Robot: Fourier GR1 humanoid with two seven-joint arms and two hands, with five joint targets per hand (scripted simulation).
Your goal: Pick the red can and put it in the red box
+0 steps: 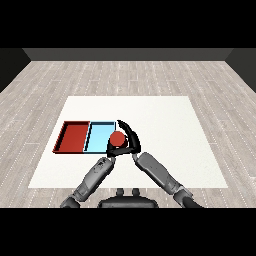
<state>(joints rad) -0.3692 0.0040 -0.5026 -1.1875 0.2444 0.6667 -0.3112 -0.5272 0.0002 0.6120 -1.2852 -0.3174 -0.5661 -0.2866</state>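
The right hand (131,142) curls around the red can (117,138) at the blue tray's (99,131) right edge; the red tray (74,136) awaits; left hand (112,149) fingers unclear

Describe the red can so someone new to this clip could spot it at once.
Start at the white table and find the two trays side by side near its left. At the right edge of the light blue tray, the right hand curls its fingers round the red can. It is the only small round red thing; the red tray is flat and rectangular.
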